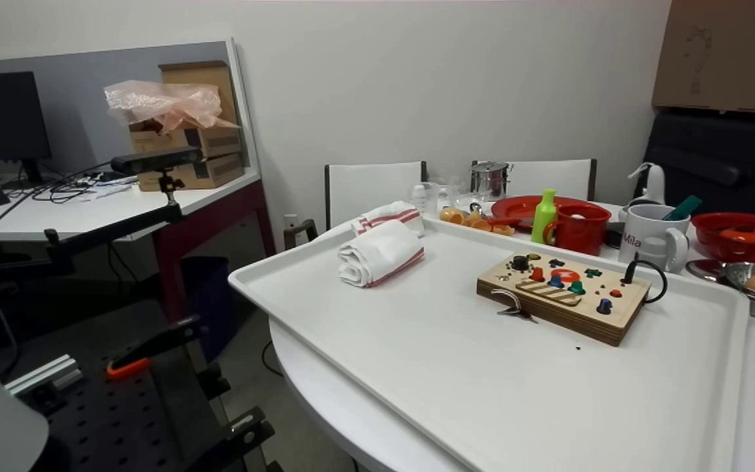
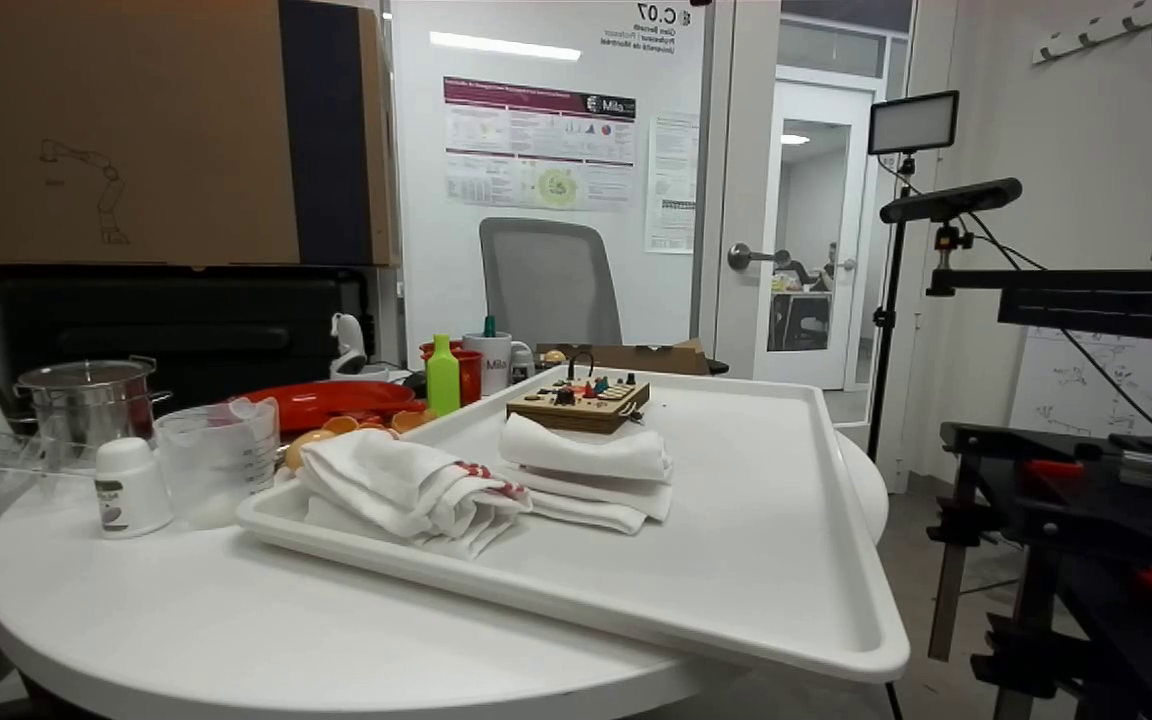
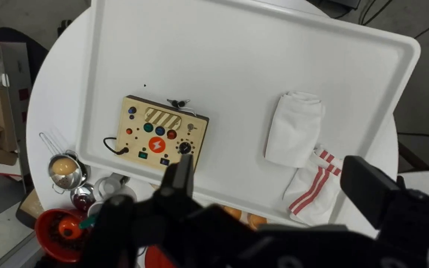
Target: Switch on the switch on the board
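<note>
Wooden switch board (image 3: pixel 162 134): lies flat on the white tray (image 3: pixel 218 56), near the corner closest to the steel strainer (image 3: pixel 65 182). Its long axis runs roughly parallel to the tray's long edges. Claw (image 3: pixel 267 166): seen in the wrist view only; jaws spread wide, nothing held. The board lies off beyond one finger (image 3: pixel 184 175), mostly outside the gap, while the rolled white towel (image 3: pixel 295 130) shows beneath the opening. One arm only, so no nearer one to name. In my judgement the claw needs to travel toward that strainer corner, then descend; narrower jaws would probably suit so small a control. Which control counts as the switch I cannot tell.

Markings: "Mila" reads on the white mug (image 1: pixel 639 226) in both exterior views, and on the research poster (image 2: pixel 541 145). In an exterior view the glazed panel (image 2: pixel 661 310) carries "C.07", "Professor" and "Université de Montréal", all mirror-reversed. The board's red-orange emblem (image 3: pixel 157 144) shows a lightning bolt. The white bottle (image 2: pixel 134 482) has a label too small to read.
</note>
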Controlling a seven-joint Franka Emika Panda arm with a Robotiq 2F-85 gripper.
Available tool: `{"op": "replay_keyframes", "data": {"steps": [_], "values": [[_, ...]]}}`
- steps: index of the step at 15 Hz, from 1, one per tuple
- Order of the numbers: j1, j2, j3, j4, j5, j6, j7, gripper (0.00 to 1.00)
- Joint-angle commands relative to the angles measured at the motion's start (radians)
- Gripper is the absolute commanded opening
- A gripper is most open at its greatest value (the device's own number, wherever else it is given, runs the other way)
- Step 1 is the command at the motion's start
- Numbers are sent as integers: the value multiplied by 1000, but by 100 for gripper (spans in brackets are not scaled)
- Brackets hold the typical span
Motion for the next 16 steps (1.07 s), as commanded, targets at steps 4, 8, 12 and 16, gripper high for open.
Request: {"op": "replay_keyframes", "data": {"steps": [4, 8, 12, 16], "values": [[75, 240, 101, 200, -21, 27, 66, 100], [95, 395, 135, 322, -73, -1, 345, 100], [101, 467, 101, 365, -104, -27, 536, 100], [89, 488, 48, 383, -124, -75, 685, 100]]}}
